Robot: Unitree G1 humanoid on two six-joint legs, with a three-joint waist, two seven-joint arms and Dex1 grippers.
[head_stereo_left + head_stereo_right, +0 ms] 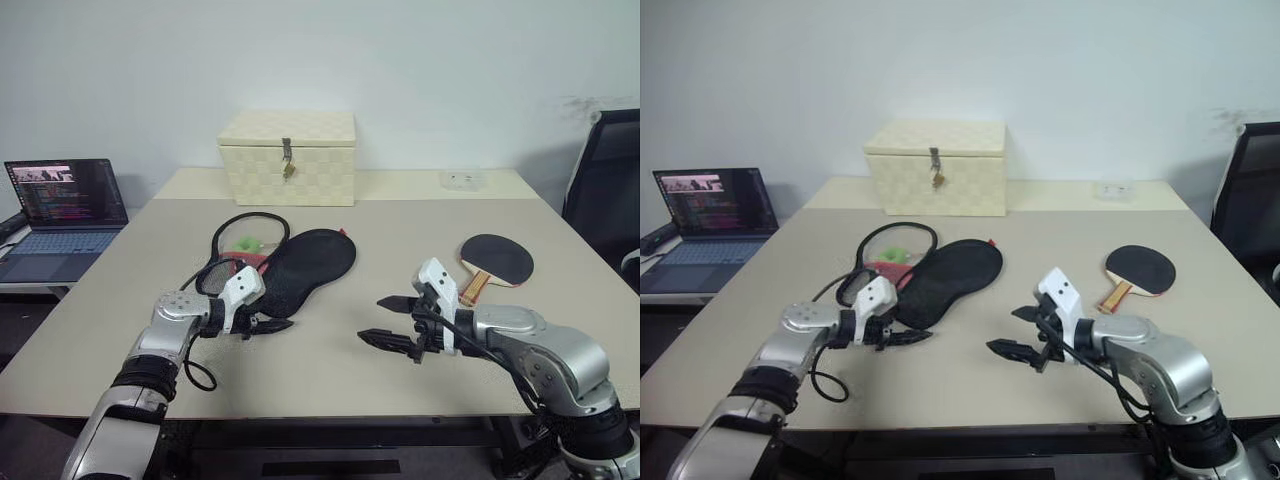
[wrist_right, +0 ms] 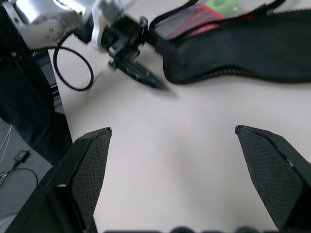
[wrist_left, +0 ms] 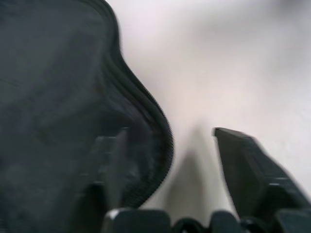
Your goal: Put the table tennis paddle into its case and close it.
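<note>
Spanning most of the view, the tabletop (image 1: 330,350) carries a cream woven box (image 1: 288,157) at its far edge. Left of centre lies the case (image 1: 305,265), unzipped and spread open. Toward the right edge rests the table tennis paddle (image 1: 495,260), well apart from it, so nothing is packed yet: pickup, insertion and zipping all remain. Beside the case's near end, the left gripper (image 1: 268,325) stands parted over the fabric edge, gripping nothing that I can tell. Nearer the front edge, the right gripper (image 1: 398,322) is spread wide, empty.
</note>
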